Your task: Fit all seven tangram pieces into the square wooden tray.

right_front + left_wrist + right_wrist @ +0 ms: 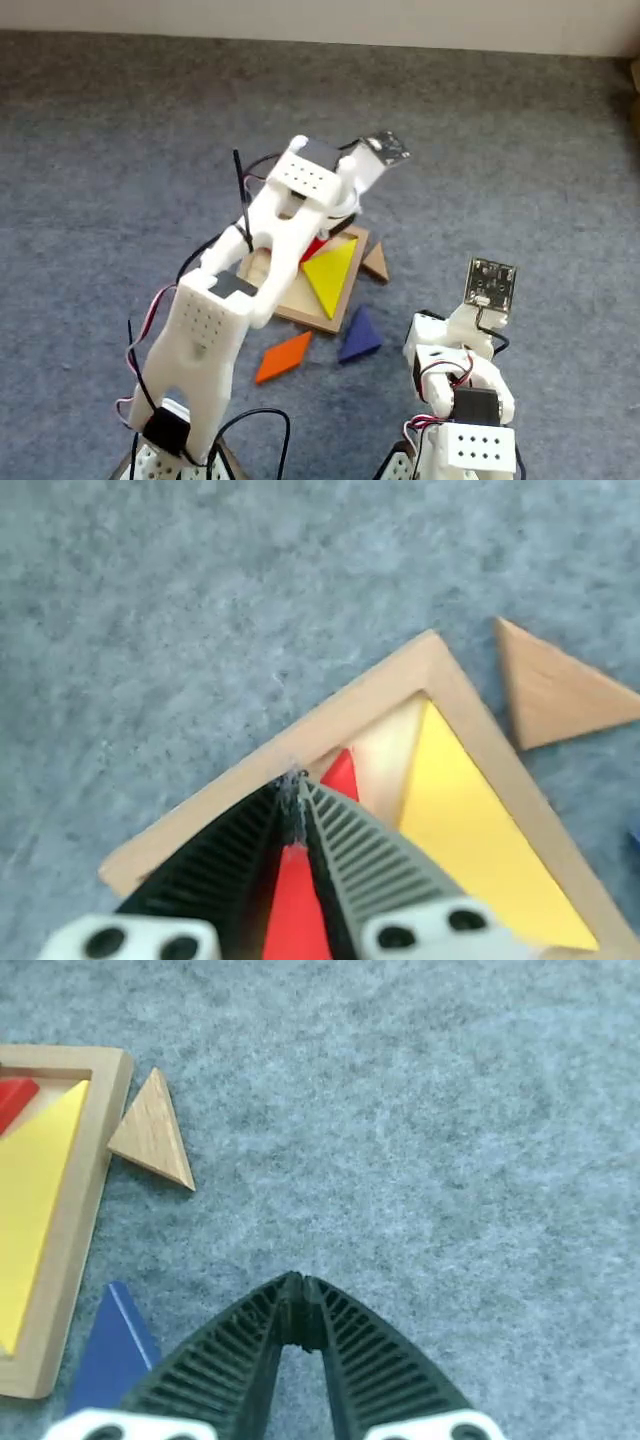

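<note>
Grey carpet surface, pale wall strip along top | square wooden tray at centre holds yellow triangle and red piece | left gripper tips together above red piece | right gripper tips together over carpet, lower right | blue triangle, orange parallelogram below tray

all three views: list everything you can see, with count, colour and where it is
tray: one, pale wood, square, on the carpet
yellow triangle: one, yellow, large, lying inside the tray
red piece: one, red, inside the tray beside the yellow triangle
wooden triangle: one, tan, on the carpet just outside a tray corner
blue triangle: one, blue, on the carpet near the tray
orange piece: one, orange, four-sided, on the carpet beside the blue triangle
carpet: one, grey, under everything
left arm: one, white, stretched over the tray
right arm: one, white, folded back, away from the tray
left hand: one, black and grey, shut, over the red piece
right hand: one, dark, shut, over bare carpet
</note>
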Controlling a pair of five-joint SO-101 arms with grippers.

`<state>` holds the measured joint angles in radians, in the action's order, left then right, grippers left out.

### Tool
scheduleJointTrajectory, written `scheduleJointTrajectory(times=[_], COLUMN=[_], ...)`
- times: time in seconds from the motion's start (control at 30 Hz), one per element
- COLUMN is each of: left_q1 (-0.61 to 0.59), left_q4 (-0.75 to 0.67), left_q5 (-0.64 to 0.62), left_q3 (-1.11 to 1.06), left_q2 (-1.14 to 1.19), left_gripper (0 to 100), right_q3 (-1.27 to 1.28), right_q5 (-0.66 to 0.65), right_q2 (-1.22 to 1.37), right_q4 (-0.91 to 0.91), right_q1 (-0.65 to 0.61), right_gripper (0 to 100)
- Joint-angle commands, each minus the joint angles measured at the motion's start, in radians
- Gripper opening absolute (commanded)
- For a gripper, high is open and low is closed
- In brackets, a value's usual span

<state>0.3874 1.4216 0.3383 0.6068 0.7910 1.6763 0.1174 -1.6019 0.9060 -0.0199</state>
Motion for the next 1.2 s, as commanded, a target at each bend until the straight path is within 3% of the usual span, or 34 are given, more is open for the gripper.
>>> scheduleJointTrajectory(times=[0.0,0.2,0.37,1.0,1.17], left_q1=[0.022,0.002,-0.079,-0.236,-0.228], left_q4=[0.098,0.328,0.353,0.351,0.186], left_q5=[-0.012,-0.012,-0.037,-0.031,-0.032], left_q3=[0.140,0.394,0.410,-0.134,-0.257], left_q2=[-0.018,-0.018,-0.015,-0.266,-0.265], left_gripper=[3,3,3,3,3], right_q3=[0.102,0.102,0.102,0.102,0.102], right_q5=[-0.008,-0.008,-0.006,-0.009,-0.009], right_q2=[-0.021,-0.021,-0.021,-0.021,-0.021], right_q4=[-0.010,-0.010,-0.010,-0.010,-0.010], right_q1=[0.012,0.012,0.012,0.012,0.012], right_gripper=[1.2,1.2,1.2,1.2,1.2])
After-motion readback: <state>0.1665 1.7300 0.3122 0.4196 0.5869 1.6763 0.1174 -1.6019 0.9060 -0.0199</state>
